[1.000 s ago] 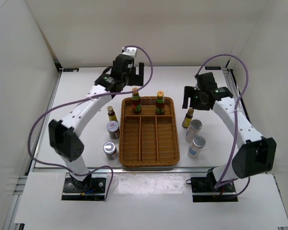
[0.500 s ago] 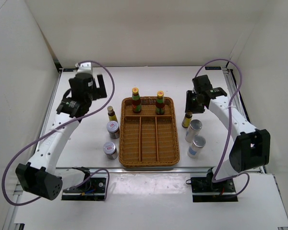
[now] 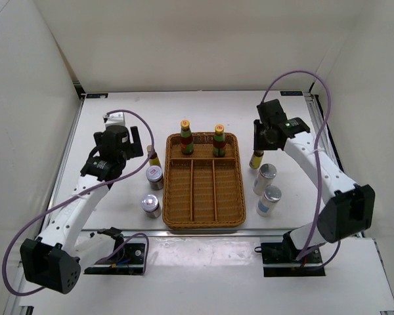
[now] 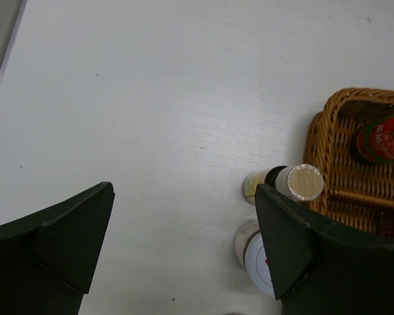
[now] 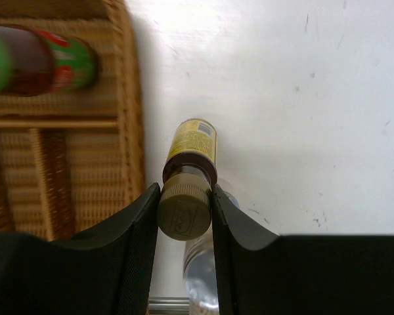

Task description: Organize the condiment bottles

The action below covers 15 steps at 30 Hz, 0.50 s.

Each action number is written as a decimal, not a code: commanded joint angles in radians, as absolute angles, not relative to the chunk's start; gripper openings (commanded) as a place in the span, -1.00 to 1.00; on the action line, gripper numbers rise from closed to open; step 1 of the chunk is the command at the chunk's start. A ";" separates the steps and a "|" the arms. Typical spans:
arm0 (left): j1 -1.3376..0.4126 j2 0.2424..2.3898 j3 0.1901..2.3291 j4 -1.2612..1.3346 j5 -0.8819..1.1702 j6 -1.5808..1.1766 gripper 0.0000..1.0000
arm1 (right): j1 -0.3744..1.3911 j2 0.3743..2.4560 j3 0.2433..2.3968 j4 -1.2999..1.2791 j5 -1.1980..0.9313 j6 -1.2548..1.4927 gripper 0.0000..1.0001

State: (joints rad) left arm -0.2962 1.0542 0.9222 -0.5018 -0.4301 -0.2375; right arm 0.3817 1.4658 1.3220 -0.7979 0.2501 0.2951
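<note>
My right gripper [image 5: 185, 197] is shut on the cap of a small dark yellow-labelled bottle [image 5: 194, 141], which is lifted just off the table, right of the wicker tray [image 5: 131, 131]. From above, that bottle [image 3: 257, 159] is under my right gripper [image 3: 257, 146]. Two tall yellow-capped sauce bottles [image 3: 186, 138] [image 3: 218, 141] stand upright in the tray's back compartment. My left gripper [image 4: 184, 197] hangs open over bare table, left of another small dark bottle [image 4: 295, 182] and a silver-lidded jar [image 4: 253, 252]. Nothing is between its fingers.
The wicker tray [image 3: 203, 225] sits mid-table, its three long front compartments empty. Left of it stand two silver-lidded jars [image 3: 155, 176] [image 3: 150, 205]; right of it stand two more [image 3: 265, 178] [image 3: 270, 200]. White walls enclose the table.
My left arm swung from behind the tray out to its left and came nearer, staying open. My right gripper lowered over the small dark bottle and shut on its cap.
</note>
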 commanded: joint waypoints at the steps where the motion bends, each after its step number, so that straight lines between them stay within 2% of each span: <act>1: -0.293 1.028 0.910 -0.433 -0.462 -0.250 0.98 | 0.437 1.350 1.453 -0.782 0.318 0.258 -1.00; 8: -0.293 1.049 0.910 -0.413 -0.430 -0.250 0.98 | 0.552 1.328 1.513 -0.813 0.309 0.258 -1.00; 15: -0.304 1.049 0.900 -0.394 -0.379 -0.241 0.98 | 0.641 1.350 1.411 -0.733 0.285 0.301 -1.00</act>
